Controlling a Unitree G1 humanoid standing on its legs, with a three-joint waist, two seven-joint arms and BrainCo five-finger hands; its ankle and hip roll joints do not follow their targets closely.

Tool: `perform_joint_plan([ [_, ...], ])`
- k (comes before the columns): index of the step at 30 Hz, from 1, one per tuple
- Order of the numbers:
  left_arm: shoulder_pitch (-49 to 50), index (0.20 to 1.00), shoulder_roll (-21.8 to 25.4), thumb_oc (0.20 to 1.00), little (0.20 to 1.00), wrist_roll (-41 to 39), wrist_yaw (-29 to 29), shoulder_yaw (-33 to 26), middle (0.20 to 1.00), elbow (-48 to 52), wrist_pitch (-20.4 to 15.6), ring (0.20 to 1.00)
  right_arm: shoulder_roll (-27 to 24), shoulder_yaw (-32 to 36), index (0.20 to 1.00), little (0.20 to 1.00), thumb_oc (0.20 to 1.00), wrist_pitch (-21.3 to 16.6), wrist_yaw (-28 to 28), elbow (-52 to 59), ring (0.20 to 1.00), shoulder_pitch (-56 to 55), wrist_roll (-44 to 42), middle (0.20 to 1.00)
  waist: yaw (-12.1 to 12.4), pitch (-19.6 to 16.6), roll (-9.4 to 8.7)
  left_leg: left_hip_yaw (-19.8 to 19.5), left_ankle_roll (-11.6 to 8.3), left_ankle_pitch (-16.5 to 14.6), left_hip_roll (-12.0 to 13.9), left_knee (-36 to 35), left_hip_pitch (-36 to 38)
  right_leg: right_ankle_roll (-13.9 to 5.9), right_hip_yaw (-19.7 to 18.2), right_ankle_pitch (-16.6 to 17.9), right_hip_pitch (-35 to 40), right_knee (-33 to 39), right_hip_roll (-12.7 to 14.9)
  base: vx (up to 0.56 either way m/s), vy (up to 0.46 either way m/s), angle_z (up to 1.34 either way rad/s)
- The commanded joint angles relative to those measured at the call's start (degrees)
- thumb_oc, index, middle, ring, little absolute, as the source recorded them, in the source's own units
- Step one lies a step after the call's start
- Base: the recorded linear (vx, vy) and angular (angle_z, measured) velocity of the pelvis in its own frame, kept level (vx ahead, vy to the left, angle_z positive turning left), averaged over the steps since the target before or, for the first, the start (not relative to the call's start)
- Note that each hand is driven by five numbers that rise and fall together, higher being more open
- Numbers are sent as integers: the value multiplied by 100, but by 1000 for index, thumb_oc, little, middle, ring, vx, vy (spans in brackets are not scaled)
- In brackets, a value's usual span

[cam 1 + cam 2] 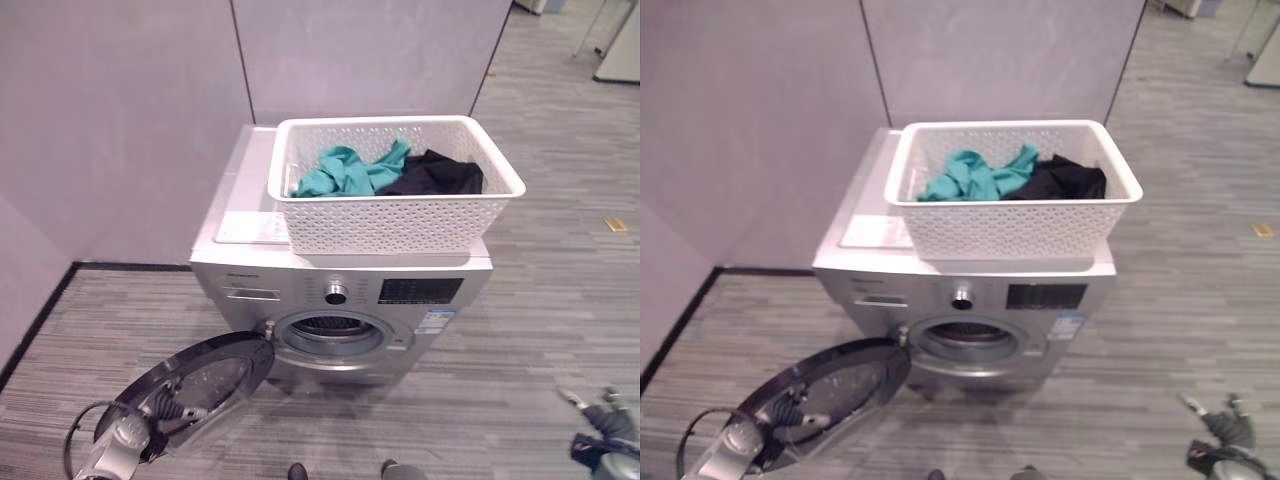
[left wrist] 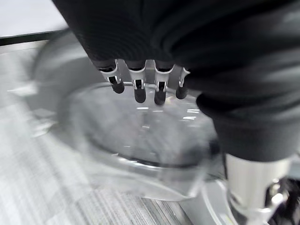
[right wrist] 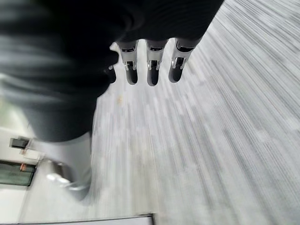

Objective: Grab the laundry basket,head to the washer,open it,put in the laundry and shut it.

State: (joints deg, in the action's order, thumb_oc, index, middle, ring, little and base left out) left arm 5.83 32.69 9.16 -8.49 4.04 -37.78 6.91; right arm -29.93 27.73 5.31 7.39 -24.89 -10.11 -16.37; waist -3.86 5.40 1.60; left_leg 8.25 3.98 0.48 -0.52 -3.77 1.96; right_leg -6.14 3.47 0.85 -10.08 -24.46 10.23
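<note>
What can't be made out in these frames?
- Drum interior: too dark in both eye views to tell if any laundry is inside.
- Bottom of the basket: the teal shirt and black garment cover whatever lies beneath.
- Left robot hand: whether it touches the washer door; left wrist view is blurred.
- Right robot hand: thumb hidden by its dark cover.
- Control panel: too small to read.

Washer door (image 2: 140, 140) looks blurred; right hand (image 1: 610, 440) cut off.
</note>
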Motion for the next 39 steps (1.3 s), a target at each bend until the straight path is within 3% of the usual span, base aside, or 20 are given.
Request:
perform_joint_plan([
  [1, -361, 1000, 39, 1000, 1000, -360, 467, -206, 1000, -109, -76, 1000, -343, 182, 1000, 1000, 1000, -466, 495, 623, 1000, 384, 448, 1000, 37, 80, -108, -307, 351, -687, -102, 572, -254, -157, -131, 63, 474, -248, 128, 29, -23, 9],
  [3, -324, 1000, -72, 1000, 1000, -520, 573, -253, 1000, -20, -143, 1000, -607, 228, 1000, 1000, 1000, -585, 664, 1313, 1000, 640, 762, 1000, 102, 57, -77, -387, 324, -740, -69, 568, -218, -95, -92, -203, 423, 253, 127, 34, -69, 6],
  [5, -277, 1000, -159, 1000, 1000, -642, 600, -177, 1000, 44, -201, 1000, -918, 208, 1000, 1000, 1000, -628, 838, 1868, 1000, 1006, 1083, 1000, 165, 42, -84, -538, 284, -814, -80, 587, -179, -88, -178, -224, 365, 1113, 91, 75, -103, 4],
  [9, -537, 1000, -249, 1000, 1000, -417, 650, 135, 1000, -155, -261, 1000, -1591, 108, 1000, 1000, 1000, -474, 1176, 2483, 1000, 1691, 2148, 1000, 226, 98, -102, -853, 216, -861, -143, 542, 38, -191, -593, 291, 82, 2168, 44, 84, -89, 37],
  [13, -735, 1000, -278, 1000, 1000, -343, 698, 361, 1000, -192, -269, 1000, -1907, -84, 1000, 1000, 1000, -391, 1279, 2720, 1000, 2196, 2543, 1000, 277, 99, -202, -1159, 179, -943, -233, 586, 159, -252, -760, 528, 110, 2402, 47, 73, -90, 63],
  [14, -787, 1000, -277, 1000, 1000, -342, 682, 430, 1000, -162, -294, 1000, -1992, -130, 1000, 1000, 1000, -408, 1238, 2711, 1000, 2217, 2506, 1000, 310, 86, -278, -1246, 156, -926, -287, 606, 158, -239, -801, 555, 142, 2427, 57, 72, -157, 61],
  [15, -875, 1000, -277, 1000, 1000, -355, 643, 571, 1000, -145, -326, 1000, -2329, -286, 1000, 1000, 1000, -430, 1119, 2681, 1000, 2454, 2507, 1000, 380, 19, -466, -1556, 100, -939, -369, 662, 197, -275, -758, 533, 308, 2315, 101, 100, -216, 74],
  [18, -926, 1000, -330, 1000, 1000, -406, 672, 627, 1000, -159, -343, 1000, -2534, -522, 1000, 1000, 1000, -500, 961, 2698, 1000, 2616, 2411, 1000, 415, -23, -562, -1719, 35, -936, -297, 668, 220, -256, -642, 437, 380, 2211, 47, 82, -173, 70],
  [19, -923, 1000, -352, 1000, 1000, -487, 685, 733, 1000, -209, -354, 1000, -2945, -969, 1000, 1000, 1000, -554, 694, 2518, 1000, 3050, 2188, 1000, 507, -128, -650, -1850, -38, -920, -191, 630, 250, -216, -511, 378, 492, 2195, -26, 92, -203, 45],
  [20, -919, 1000, -370, 1000, 1000, -491, 688, 716, 1000, -212, -355, 1000, -2976, -1039, 1000, 1000, 1000, -570, 700, 2465, 1000, 3125, 2173, 1000, 476, -128, -628, -1863, -42, -917, -183, 619, 254, -211, -494, 377, 501, 2203, -30, 116, -239, 38],
  [21, -883, 1000, -389, 1000, 1000, -667, 642, 821, 1000, -256, -404, 1000, -3396, -1764, 1000, 1000, 1000, -554, 273, 2162, 1000, 3713, 1816, 1000, 542, -236, -708, -1921, -119, -891, -57, 552, 248, -141, -361, 299, 626, 2330, -97, 56, -116, 41],
  [22, -874, 1000, -405, 1000, 1000, -671, 643, 800, 1000, -257, -406, 1000, -3415, -1844, 1000, 1000, 1000, -563, 277, 2119, 1000, 3797, 1805, 1000, 514, -240, -687, -1928, -123, -890, -49, 543, 249, -137, -351, 303, 632, 2343, -102, 95, -250, 38],
  [23, -842, 1000, -400, 1000, 1000, -931, 531, 965, 1000, -294, -443, 1000, -3881, -2969, 1000, 1000, 1000, -393, -444, 1749, 1000, 4632, 1461, 1000, 617, -298, -804, -1985, -245, -829, 134, 487, 226, -42, -194, 229, 729, 2463, -199, 48, -141, 21],
  [26, -818, 1000, -443, 1000, 1000, -958, 488, 995, 1000, -320, -457, 1000, -3997, -3616, 1000, 1000, 1000, -348, -666, 1530, 1000, 5202, 1388, 1000, 596, -298, -790, -1993, -289, -811, 210, 447, 249, -13, -134, 214, 773, 2496, -230, 48, -99, 18],
  [27, -819, 1000, -444, 1000, 1000, -1039, 409, 1146, 1000, -363, -472, 1000, -4060, -4616, 1000, 1000, 1000, -247, -876, 1003, 1000, 6111, 1346, 1000, 644, -301, -835, -1990, -343, -781, 298, 408, 261, 28, -94, 188, 821, 2551, -287, 29, -76, 21],
  [30, -768, 1000, -454, 1000, 1000, -1235, 314, 1226, 1000, -385, -448, 1000, -3891, -5667, 1000, 1000, 1000, -70, -1270, 318, 1000, 6901, 1309, 1000, 685, -304, -868, -1999, -420, -740, 405, 337, 290, 77, -55, 154, 914, 2652, -370, 28, -56, 12],
  [34, -619, 1000, -507, 1000, 1000, -1314, 162, 1238, 1000, -497, -463, 1000, -3933, -6710, 1000, 1000, 1000, -21, -1729, -450, 1000, 7566, 1499, 1000, 674, -326, -831, -1985, -498, -679, 518, 215, 314, 108, 20, 128, 997, 2769, -422, 27, -25, 3],
  [39, -503, 1000, -557, 1000, 1000, -1275, 70, 1276, 1000, -776, -485, 1000, -4022, -7125, 1000, 1000, 1000, -49, -2090, -879, 1000, 7608, 1572, 1000, 690, -305, -797, -1955, -565, -647, 619, 88, 366, 126, 87, 63, 1043, 2808, -468, 36, -23, -3],
])
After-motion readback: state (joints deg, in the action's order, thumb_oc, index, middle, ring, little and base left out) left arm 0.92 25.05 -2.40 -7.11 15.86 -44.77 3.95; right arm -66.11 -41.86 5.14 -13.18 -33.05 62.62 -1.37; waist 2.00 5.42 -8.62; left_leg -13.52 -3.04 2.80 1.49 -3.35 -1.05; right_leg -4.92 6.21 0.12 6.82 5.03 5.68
